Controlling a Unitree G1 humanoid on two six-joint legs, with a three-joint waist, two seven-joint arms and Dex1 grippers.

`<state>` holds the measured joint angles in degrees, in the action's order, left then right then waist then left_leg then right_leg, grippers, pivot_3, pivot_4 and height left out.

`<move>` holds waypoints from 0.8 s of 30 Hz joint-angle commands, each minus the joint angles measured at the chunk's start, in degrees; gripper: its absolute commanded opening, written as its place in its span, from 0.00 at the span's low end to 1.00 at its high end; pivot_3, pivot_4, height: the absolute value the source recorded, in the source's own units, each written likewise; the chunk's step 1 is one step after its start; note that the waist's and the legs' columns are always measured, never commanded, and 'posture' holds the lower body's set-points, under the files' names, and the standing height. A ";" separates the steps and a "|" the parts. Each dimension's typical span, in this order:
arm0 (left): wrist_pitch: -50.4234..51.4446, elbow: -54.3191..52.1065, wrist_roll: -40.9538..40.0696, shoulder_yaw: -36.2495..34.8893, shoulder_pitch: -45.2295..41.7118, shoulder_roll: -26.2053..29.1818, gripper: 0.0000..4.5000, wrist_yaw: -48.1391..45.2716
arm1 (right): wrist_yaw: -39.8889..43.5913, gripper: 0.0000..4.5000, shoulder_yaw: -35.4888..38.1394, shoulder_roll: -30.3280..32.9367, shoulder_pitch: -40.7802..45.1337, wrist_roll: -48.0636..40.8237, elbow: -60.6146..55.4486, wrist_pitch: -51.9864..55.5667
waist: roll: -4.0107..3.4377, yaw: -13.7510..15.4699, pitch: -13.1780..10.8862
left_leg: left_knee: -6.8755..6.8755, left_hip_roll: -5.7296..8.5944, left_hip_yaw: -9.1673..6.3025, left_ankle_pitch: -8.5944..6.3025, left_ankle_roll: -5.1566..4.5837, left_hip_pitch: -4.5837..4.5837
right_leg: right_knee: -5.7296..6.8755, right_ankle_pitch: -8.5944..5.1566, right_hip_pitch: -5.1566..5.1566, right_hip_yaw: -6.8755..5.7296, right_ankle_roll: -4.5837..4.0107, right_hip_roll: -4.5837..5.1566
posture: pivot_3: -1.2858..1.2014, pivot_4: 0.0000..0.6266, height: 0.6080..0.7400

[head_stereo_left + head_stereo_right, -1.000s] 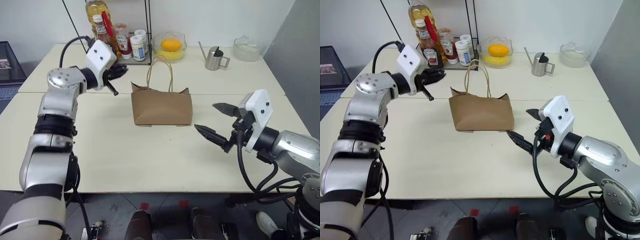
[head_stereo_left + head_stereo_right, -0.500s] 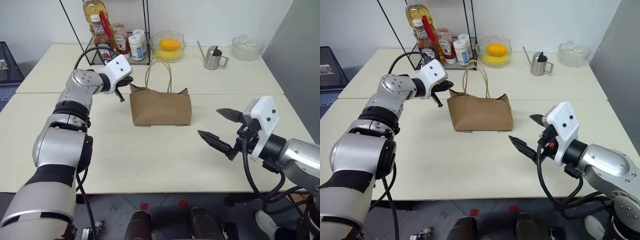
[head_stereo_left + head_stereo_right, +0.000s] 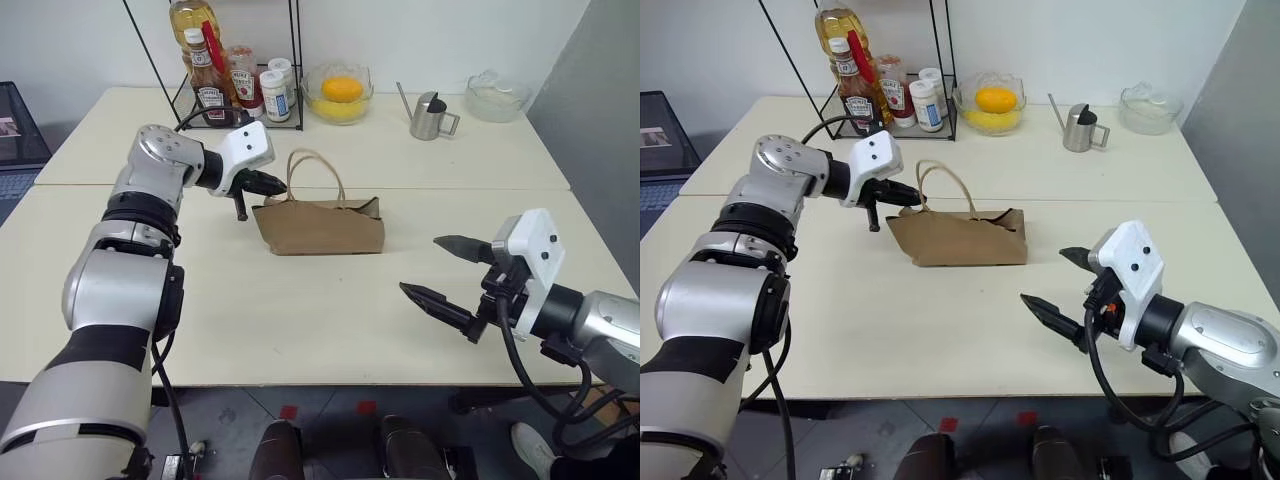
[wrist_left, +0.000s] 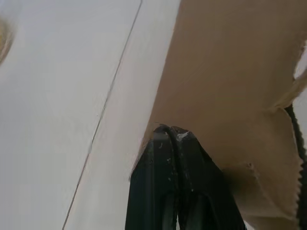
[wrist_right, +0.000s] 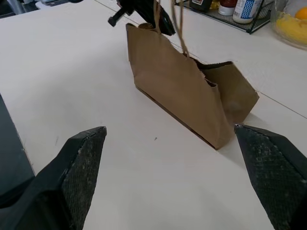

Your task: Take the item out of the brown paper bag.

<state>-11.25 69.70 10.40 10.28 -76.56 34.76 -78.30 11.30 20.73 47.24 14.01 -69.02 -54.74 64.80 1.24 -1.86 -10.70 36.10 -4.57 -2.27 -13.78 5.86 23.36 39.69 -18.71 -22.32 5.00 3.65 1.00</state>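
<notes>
Left eye view: left pincer (image 3: pixel 268 184) shut against brown paper bag (image 3: pixel 320 226) at its corner, mid-counter (image 3: pixel 300 330); right pincer (image 3: pixel 448 272) spread wide, waiting nearby. Item unseen, extraction pending.

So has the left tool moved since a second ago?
Yes. The left tool, shut, has come away from the wire rack at the table's back and down to the near left top corner of the brown paper bag.

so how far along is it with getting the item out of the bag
Early. Done: the left pincer, shut, is at the upper left corner of the brown paper bag. In hand: the bag tilts at that corner. Left: no item is out on the table, and the right pincer waits open, apart from the bag.
</notes>
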 commanded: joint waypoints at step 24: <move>20.86 -61.22 -20.58 -1.93 30.17 16.10 0.01 -12.90 | 5.81 1.00 -1.72 10.51 -4.52 -0.86 1.64 -10.89 | 0.00 0.08 0.00 | 0.41 -0.04 -0.24 0.00 -0.02 0.05 | 0.19 -0.01 0.10 0.00 0.00 -0.11 | 0.52 0.24 1.00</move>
<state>12.47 11.04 -8.28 11.58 -45.37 49.42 -90.75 16.28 17.98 56.99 9.75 -70.67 -52.47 55.62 1.24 -1.78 -10.70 36.50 -4.61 -2.51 -13.77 5.84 23.41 39.88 -18.72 -22.22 5.00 3.65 0.89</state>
